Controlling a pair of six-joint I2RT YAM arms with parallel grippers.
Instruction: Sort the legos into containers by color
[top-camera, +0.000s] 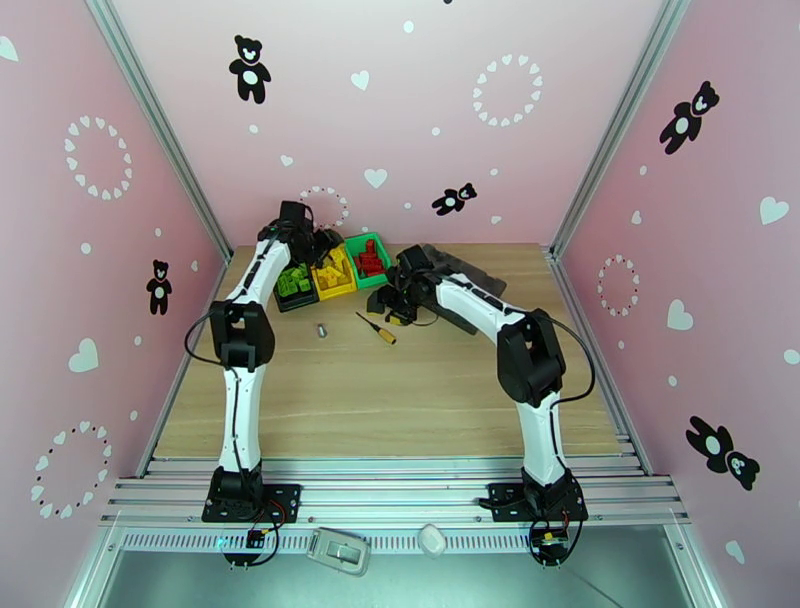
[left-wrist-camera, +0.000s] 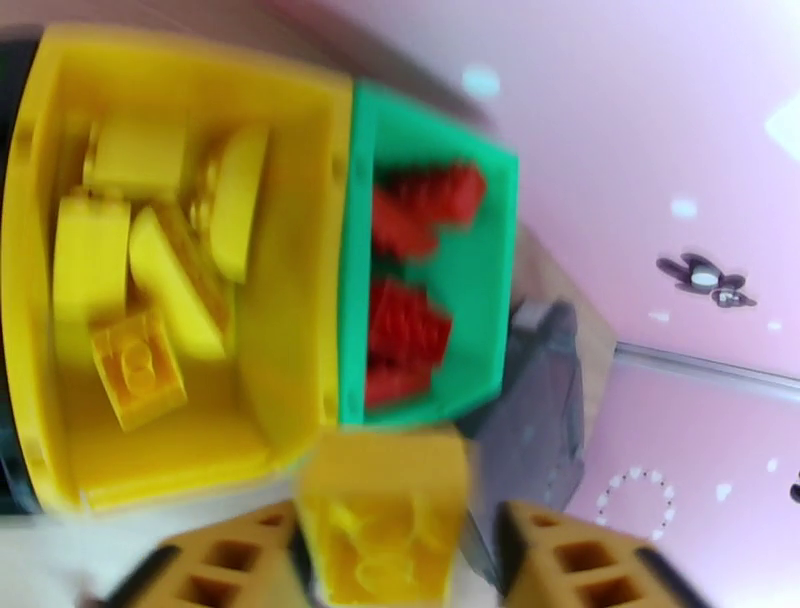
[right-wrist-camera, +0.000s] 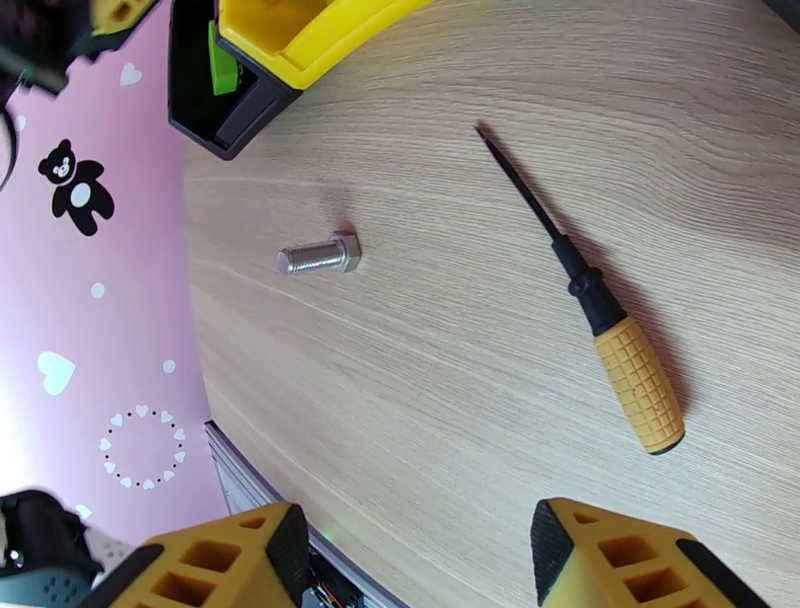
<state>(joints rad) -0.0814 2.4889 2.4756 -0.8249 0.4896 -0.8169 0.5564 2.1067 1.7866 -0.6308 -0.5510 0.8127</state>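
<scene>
Three joined bins stand at the back: black bin (top-camera: 295, 287) with lime green legos (top-camera: 294, 280), yellow bin (left-wrist-camera: 300, 300) with yellow legos (left-wrist-camera: 150, 260), and green bin (left-wrist-camera: 480, 290) with red legos (left-wrist-camera: 410, 300). My left gripper (left-wrist-camera: 395, 545) hovers over the bins' far side (top-camera: 325, 243), shut on a yellow lego brick (left-wrist-camera: 385, 520) that sits just outside the yellow bin's rim. My right gripper (right-wrist-camera: 420, 550) is open and holds nothing. It hangs over bare table in front of the green bin (top-camera: 397, 298).
A screwdriver (right-wrist-camera: 600, 320) with a yellow handle lies on the table in front of the bins, and a silver bolt (right-wrist-camera: 320, 257) lies to its left. A dark grey tray (top-camera: 462, 272) sits behind the right arm. The near half of the wooden table (top-camera: 400, 400) is bare.
</scene>
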